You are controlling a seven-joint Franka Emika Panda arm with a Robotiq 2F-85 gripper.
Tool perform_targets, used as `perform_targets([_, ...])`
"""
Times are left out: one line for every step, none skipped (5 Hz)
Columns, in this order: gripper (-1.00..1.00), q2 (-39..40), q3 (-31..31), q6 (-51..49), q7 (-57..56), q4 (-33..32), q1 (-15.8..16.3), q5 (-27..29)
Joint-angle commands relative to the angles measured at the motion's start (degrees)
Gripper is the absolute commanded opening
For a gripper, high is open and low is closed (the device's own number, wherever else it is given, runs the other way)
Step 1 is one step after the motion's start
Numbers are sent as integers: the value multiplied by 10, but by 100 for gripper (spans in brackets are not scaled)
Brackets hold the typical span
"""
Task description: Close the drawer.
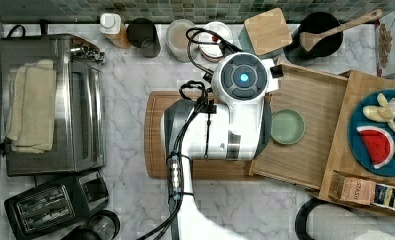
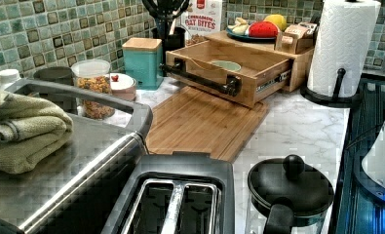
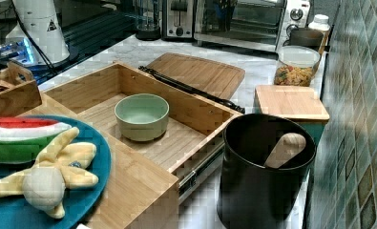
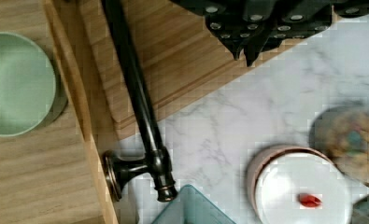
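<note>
The drawer (image 1: 305,157) is a light bamboo tray standing pulled out from under the wooden shelf (image 1: 342,165), toward the top view's left. Inside it sits a green bowl (image 1: 287,126). A dark bar handle (image 2: 200,79) runs along its front wall. From the right view, the drawer (image 3: 176,138), bowl (image 3: 141,116) and handle (image 3: 191,89) are all unobstructed. My arm's white wrist (image 1: 242,77) hovers over the drawer's front edge. In the wrist view my gripper (image 4: 244,56) is shut and holds nothing, above the cutting board's edge, apart from the handle (image 4: 135,88).
A darker cutting board (image 1: 157,135) lies in front of the drawer. A teal canister (image 1: 267,30), jars and a black crock (image 1: 317,32) line the back wall. A toaster oven (image 1: 52,105) and toaster (image 1: 50,205) stand at the top view's left. A paper towel roll (image 2: 343,44) flanks the shelf.
</note>
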Motion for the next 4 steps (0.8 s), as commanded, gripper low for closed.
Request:
perform_targets([-100, 87, 25, -26, 21, 73, 42, -60])
perform_targets([-100, 100, 20, -8, 59, 75, 61, -106])
perform_targets([-100, 109, 9, 26, 61, 62, 66, -142])
perform_targets([-100, 126, -1, 39, 45, 60, 55, -151])
